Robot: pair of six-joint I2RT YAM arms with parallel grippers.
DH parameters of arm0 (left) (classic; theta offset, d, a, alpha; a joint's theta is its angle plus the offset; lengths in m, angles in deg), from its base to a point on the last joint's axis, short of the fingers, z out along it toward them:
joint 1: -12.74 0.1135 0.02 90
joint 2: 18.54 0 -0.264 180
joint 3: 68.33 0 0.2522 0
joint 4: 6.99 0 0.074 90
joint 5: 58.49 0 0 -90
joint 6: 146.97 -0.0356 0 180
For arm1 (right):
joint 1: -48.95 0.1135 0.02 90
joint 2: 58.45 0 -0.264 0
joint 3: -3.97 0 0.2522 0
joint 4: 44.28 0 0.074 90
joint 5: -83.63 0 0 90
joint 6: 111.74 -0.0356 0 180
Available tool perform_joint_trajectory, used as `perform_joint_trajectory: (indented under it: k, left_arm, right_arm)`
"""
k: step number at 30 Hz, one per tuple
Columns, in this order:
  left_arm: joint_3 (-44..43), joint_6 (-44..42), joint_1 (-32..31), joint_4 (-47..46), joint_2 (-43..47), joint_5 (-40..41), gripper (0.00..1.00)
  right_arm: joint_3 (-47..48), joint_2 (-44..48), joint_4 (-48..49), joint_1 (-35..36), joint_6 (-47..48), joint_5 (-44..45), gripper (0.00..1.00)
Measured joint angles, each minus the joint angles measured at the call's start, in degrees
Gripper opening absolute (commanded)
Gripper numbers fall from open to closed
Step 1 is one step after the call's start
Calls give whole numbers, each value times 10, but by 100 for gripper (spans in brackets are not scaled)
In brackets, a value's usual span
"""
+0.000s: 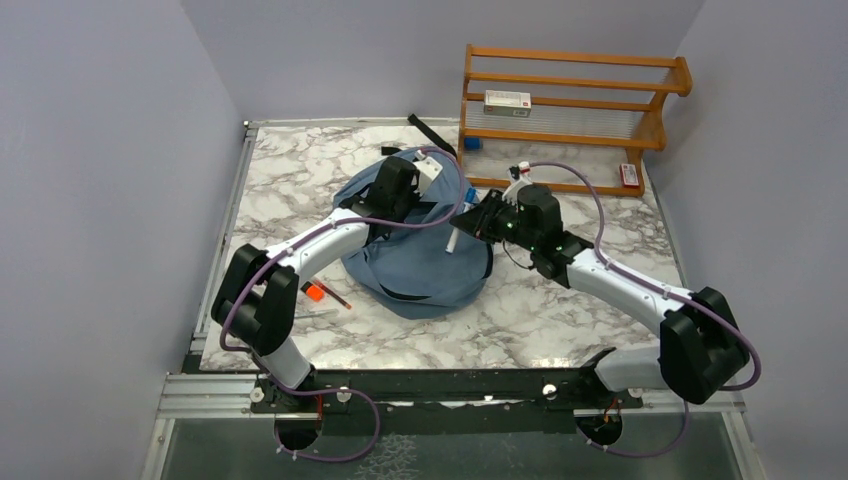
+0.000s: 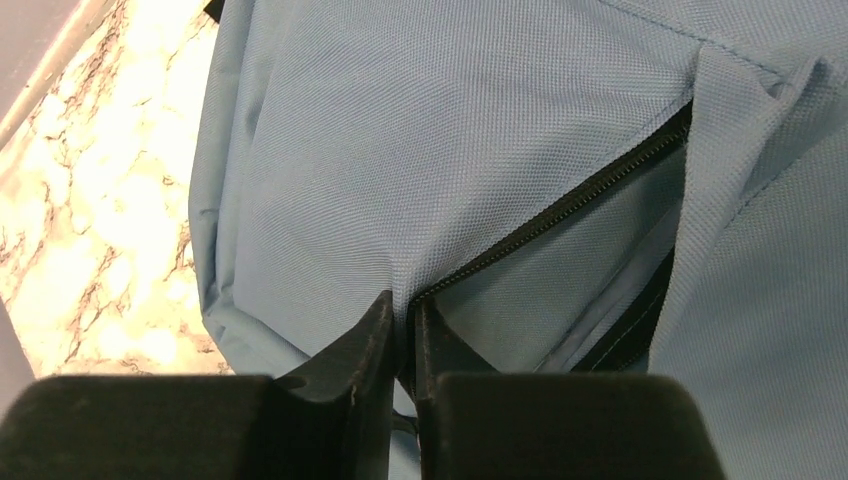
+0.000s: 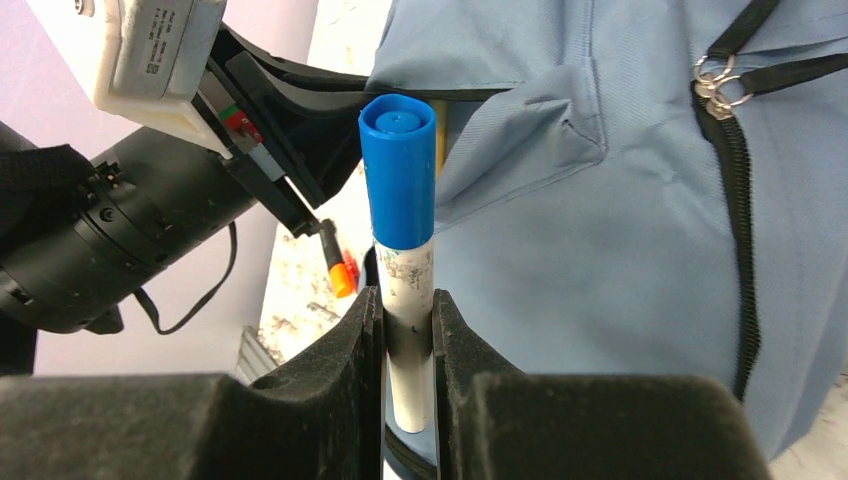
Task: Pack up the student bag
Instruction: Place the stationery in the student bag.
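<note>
Step in hand, as judged from here: holding a pocket mouth while a pen is brought to it. The student bag [image 1: 420,270] lies slumped in the middle of the marble table [image 1: 560,330], between the two arms.

The left gripper [image 2: 403,345] is closed to a narrow slit on the blue fabric at the lower end of the zipper [image 2: 560,215]. The cloth puckers toward the jaws. The zipper runs up and to the right from them, with a gap beside it, so the pocket appears partly unzipped.

The right gripper [image 3: 408,345] is clamped on the white barrel of a blue-capped marker [image 3: 398,170], cap pointing up, at the bag's right edge and near the left wrist.

An orange-capped marker [image 1: 316,293] lies on the table beside the left arm, apart from the bag. A wooden rack [image 1: 575,105] stands at the far right.

Next move calls for:
- The left grip draws the pinched edge up or outward so that the mouth gapes.
- The right arm lines the marker up with the opening and enters white end first.
- Release comes only once the barrel is past the zipper teeth.

Probable fault: fabric slipping from the pinch, which would let the gap fall shut
</note>
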Motion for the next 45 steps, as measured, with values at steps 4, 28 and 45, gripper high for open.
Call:
perform_joint_trajectory:
  k: [4, 28, 45]
  left_arm:
    - [-1, 10, 0, 0, 0, 5, 0]
    - [-24, 77, 2, 24, 39, -59, 0]
    - [-51, 89, 5, 61, 42, -69, 0]
  right_arm:
    - [21, -25, 1, 0, -15, -32, 1]
    - [173, -242, 2, 1, -123, -208, 1]
    - [234, -327, 2, 8, -146, -255, 1]
